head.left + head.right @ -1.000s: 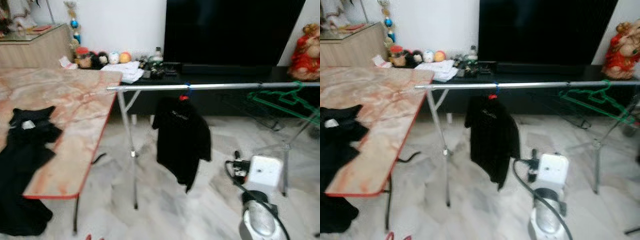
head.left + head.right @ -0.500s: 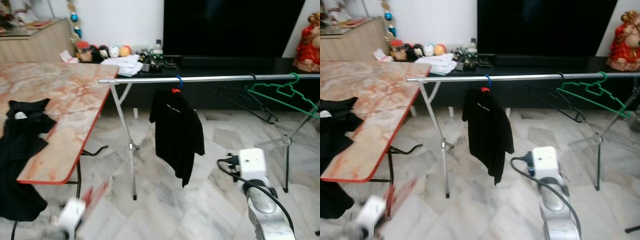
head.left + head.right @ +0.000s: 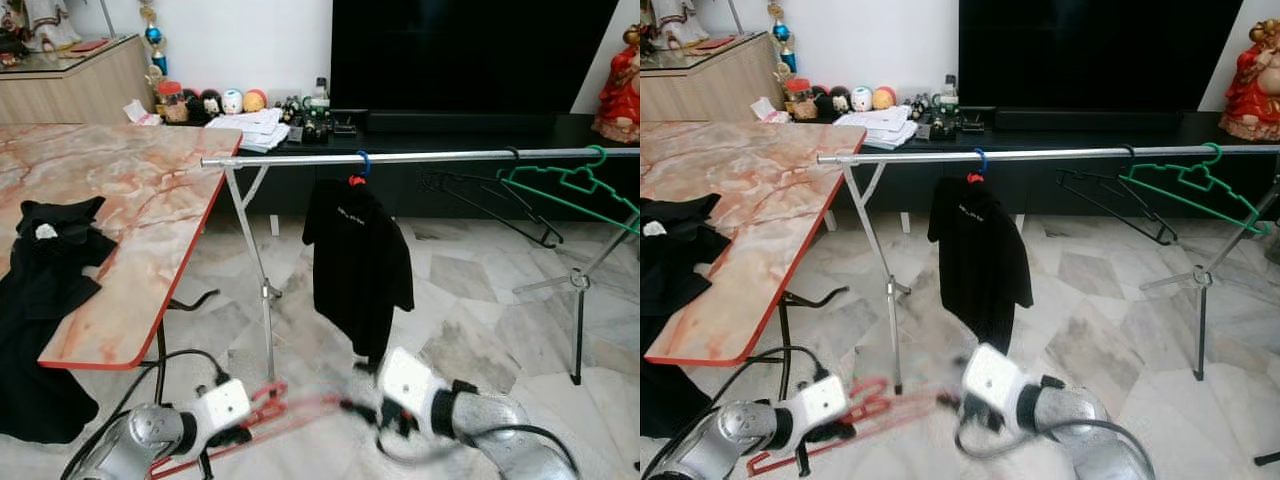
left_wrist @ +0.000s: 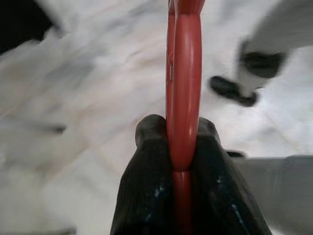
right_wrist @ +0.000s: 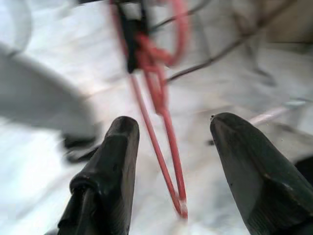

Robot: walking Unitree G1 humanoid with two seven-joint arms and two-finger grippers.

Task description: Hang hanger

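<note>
Left gripper point(image 4: 182, 147) is clenched on the red hanger point(image 4: 183, 88): the wrist view shows the red bar pinched between both black fingers point(image 4: 146, 186). In the head views the hanger point(image 3: 265, 410) sits low in front of the robot, above the marble floor point(image 3: 480, 310), running from the left arm toward the right arm; it's motion-blurred.

Right gripper point(image 5: 171, 161) is released, fingers point(image 5: 107, 171) spread wide. The thin red bars of the hanger pass between them in the wrist view; can't tell if either finger touches it.

Clothes rail point(image 3: 430, 157) stands across the room beyond the arms. On it:
- black shirt point(image 3: 358, 265) on a hanger with a blue hook point(image 3: 362, 160), near the left end
- bare black hanger point(image 3: 490, 195) further right
- bare green hanger point(image 3: 570, 185) just beside it at the right end

Marble-top table point(image 3: 130, 210) with a red edge is on the left, with black clothing point(image 3: 45, 290) lying on it and draping over the near edge. Dark TV point(image 3: 470, 55) is on the low stand behind the rail.
</note>
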